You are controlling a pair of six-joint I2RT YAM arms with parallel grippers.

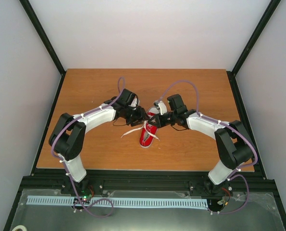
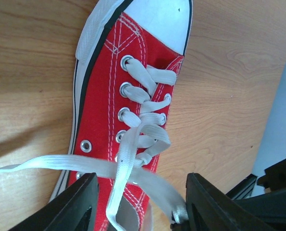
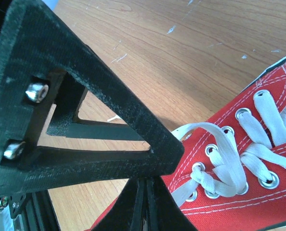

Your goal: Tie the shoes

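The shoe (image 1: 148, 135) is a small red canvas sneaker with a white toe cap, lying mid-table between both arms. My left gripper (image 1: 141, 115) hovers over its tongue end. In the left wrist view its fingers (image 2: 80, 204) stand apart. Two white lace strands (image 2: 133, 171) cross loosely between them above the shoe (image 2: 102, 86), neither one pinched. My right gripper (image 1: 159, 120) (image 3: 152, 195) is shut beside the eyelets of the shoe (image 3: 258, 204). A lace (image 3: 183, 192) runs from the half knot down into its closed tips. One lace end (image 1: 131, 133) trails left on the table.
The wooden table (image 1: 85, 91) is bounded by black frame rails and white walls. A pale blue slotted strip (image 1: 118, 202) lies in front of the arm bases. The left gripper's triangular finger (image 3: 85, 96) fills the upper left of the right wrist view, close to the right gripper.
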